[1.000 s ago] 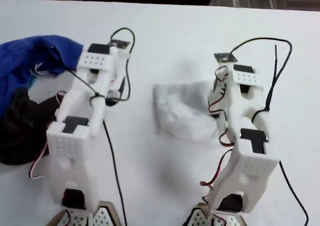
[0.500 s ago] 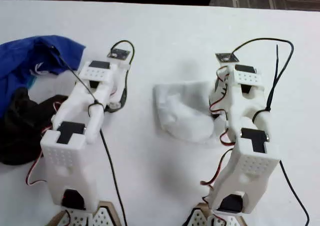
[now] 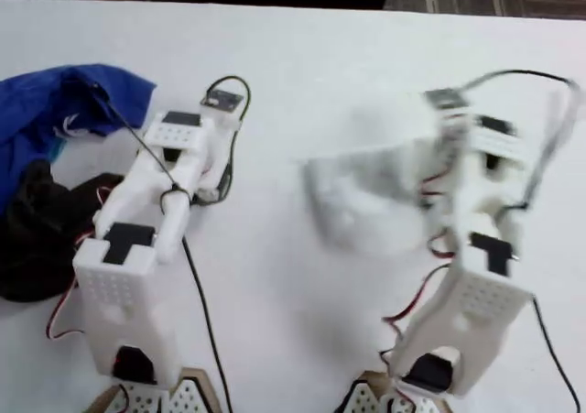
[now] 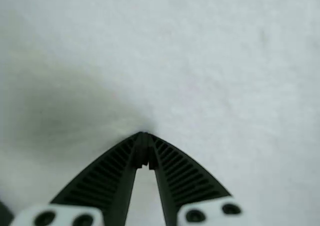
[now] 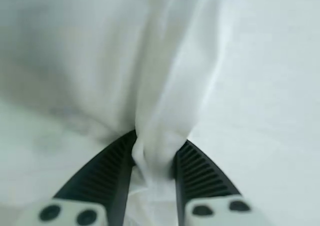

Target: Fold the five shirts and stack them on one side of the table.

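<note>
A white shirt (image 3: 366, 193) lies crumpled at the table's middle, beside the right arm (image 3: 467, 248). My right gripper (image 5: 156, 143) is shut on a bunched fold of the white shirt (image 5: 165, 80), which runs up between its fingers. A blue shirt (image 3: 55, 106) and a black shirt (image 3: 41, 239) lie heaped at the left edge. My left gripper (image 4: 143, 136) is shut with nothing in it, its tips just over the bare white table (image 4: 200, 50), to the right of the heap.
Black cables (image 3: 206, 294) trail from both arms across the table. The table's far edge (image 3: 293, 5) runs along the back. Bare white surface lies between the two arms and at the far middle.
The right arm has swung to the right, dragging the white shirt with it. The left arm has pulled back slightly from the blue shirt.
</note>
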Motion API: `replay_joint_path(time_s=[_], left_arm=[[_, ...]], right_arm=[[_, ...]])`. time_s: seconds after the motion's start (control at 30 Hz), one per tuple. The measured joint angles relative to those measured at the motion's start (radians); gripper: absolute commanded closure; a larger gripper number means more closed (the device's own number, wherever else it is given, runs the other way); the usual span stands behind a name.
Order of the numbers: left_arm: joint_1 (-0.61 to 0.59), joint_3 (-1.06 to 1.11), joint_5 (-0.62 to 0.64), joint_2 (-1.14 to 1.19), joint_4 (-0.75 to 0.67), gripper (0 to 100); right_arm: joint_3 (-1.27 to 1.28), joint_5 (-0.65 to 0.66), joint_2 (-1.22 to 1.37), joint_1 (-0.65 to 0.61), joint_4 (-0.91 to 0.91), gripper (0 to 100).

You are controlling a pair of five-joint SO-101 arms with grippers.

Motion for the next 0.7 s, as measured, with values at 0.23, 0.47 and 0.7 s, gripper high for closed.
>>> replay_joint_path(time_s=[0.23, 0.47, 0.7], left_arm=[[0.000, 0.000, 0.000, 0.000, 0.000, 97], [0.000, 0.000, 0.000, 0.000, 0.000, 97], [0.000, 0.000, 0.000, 0.000, 0.000, 97]], right_arm=[[-0.201, 0.169, 0.000, 0.242, 0.000, 97.8], [-0.292, 0.253, 0.023, 0.261, -0.052, 97.8], [-0.462, 0.255, 0.198, 0.278, -0.078, 97.8]])
